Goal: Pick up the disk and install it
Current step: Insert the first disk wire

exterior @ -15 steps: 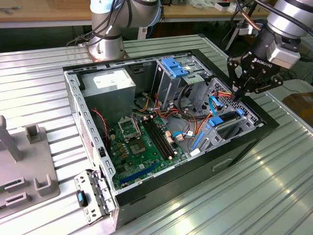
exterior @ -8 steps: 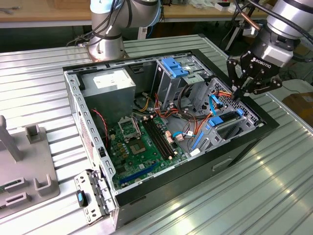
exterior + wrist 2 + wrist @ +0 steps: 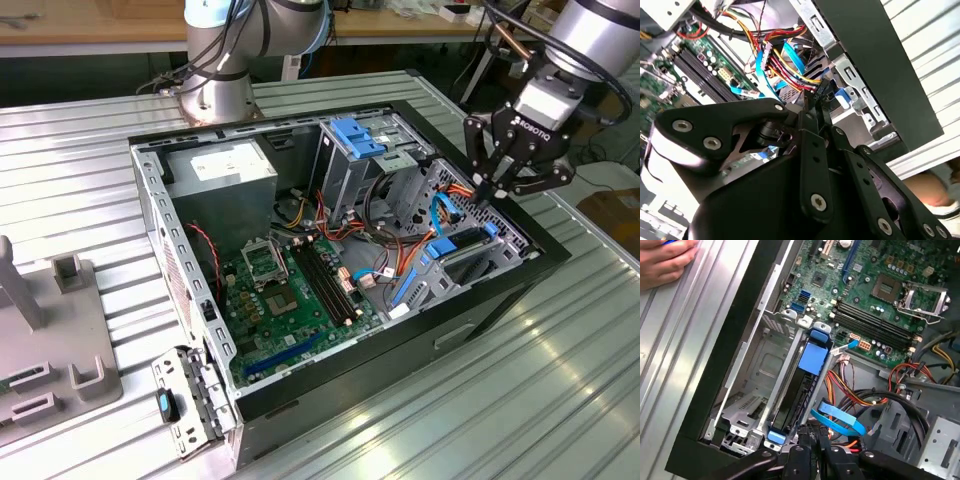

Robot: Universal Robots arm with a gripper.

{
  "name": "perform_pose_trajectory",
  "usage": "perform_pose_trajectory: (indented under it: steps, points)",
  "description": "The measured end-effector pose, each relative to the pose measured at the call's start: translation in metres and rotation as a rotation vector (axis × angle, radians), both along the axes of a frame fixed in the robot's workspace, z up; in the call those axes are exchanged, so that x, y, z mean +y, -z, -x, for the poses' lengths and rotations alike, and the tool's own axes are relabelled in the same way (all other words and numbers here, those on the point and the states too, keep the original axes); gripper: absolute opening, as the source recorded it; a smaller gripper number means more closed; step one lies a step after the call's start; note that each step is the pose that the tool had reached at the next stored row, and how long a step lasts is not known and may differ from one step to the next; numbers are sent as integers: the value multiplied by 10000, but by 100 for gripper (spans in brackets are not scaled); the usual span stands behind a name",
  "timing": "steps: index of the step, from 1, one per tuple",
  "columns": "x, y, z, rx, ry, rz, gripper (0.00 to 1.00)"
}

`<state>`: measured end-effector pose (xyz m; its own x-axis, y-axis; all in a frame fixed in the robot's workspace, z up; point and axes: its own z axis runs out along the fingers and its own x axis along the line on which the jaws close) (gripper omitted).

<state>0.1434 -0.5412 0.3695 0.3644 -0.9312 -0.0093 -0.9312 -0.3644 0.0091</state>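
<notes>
exterior view: gripper (image 3: 490, 190) hangs over far corner of open computer case (image 3: 500, 290) at exterior view's right, fingers closed, tips right at drive bay, something thin pinched. writing on gripper body, not reading it off. power supply (image 3: 225, 175) has white label, print too small

second wrist view: fingers (image 3: 812, 145) closed, pointing at cable bundle (image 3: 790, 65)

first wrist view: disk (image 3: 800, 395) sits on edge in metal bay beside motherboard (image 3: 875, 285), blue rail on top. person's hand (image 3: 665, 262) rests on table

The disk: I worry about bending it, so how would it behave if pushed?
Probably stiff: the disk looks like a solid slab in a blue plastic frame. Unlikely to tip, standing on edge between metal cage walls. Its smooth frame may slide readily.
</notes>
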Motion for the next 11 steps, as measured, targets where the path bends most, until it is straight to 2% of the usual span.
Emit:
perform_pose_trajectory:
  steps: [1,4,9,11]
  points:
    - [0,2,0,0,414,0,18]
    - [-3,7,1,0,958,-4,18]
    - [-19,24,71,-1,1115,6,18]
    - [-18,34,75,-2,1444,32,18]
